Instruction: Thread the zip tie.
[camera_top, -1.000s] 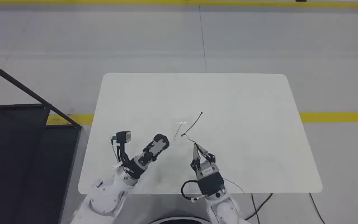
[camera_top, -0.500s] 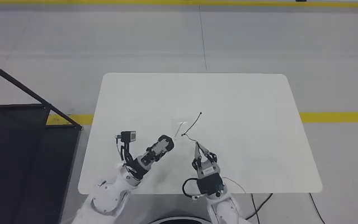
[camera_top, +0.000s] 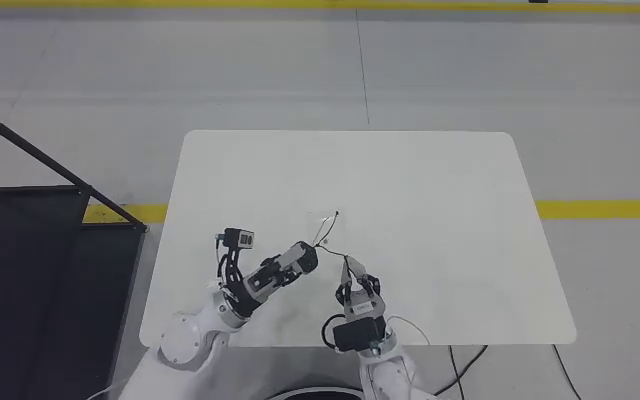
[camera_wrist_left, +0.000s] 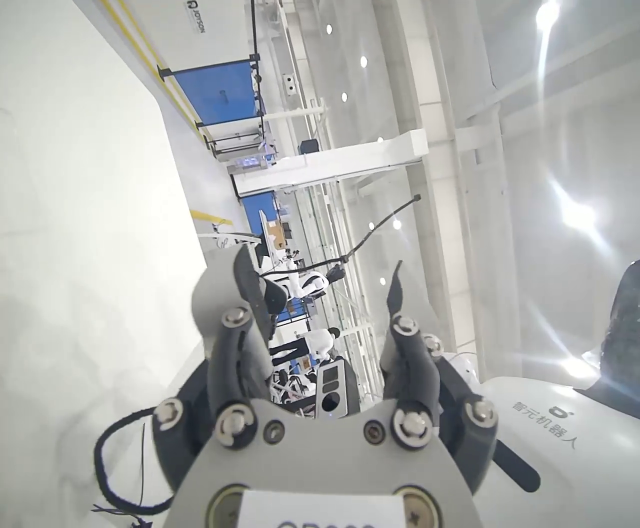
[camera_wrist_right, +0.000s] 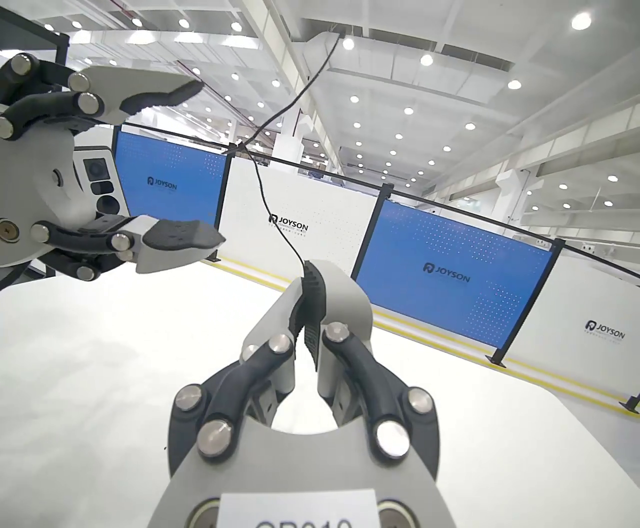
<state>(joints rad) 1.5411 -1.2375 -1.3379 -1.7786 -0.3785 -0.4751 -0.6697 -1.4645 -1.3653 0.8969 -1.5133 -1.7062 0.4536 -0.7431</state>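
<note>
A thin black zip tie (camera_wrist_right: 280, 107) rises from my right gripper (camera_wrist_right: 306, 280), which is shut on its lower end; the strap kinks partway up. In the top view the zip tie (camera_top: 335, 217) stands over the table's near middle, above the right gripper (camera_top: 349, 264). My left gripper (camera_wrist_right: 195, 165) is open and close beside the strap, with nothing between its fingers. From the left wrist, the zip tie (camera_wrist_left: 370, 235) crosses just beyond the open left gripper (camera_wrist_left: 320, 265). In the top view the left gripper (camera_top: 303, 257) is just left of the strap.
The white table (camera_top: 450, 200) has wide bare room to the right and at the back. A pale thin strip (camera_top: 319, 230) lies on it near the zip tie. Blue and white barrier panels (camera_wrist_right: 450, 280) stand beyond the far edge.
My left gripper has moved right and forward, closing in on the strap. The zip tie's free end has swung left toward it. The right gripper has shifted slightly, still holding the tie.
</note>
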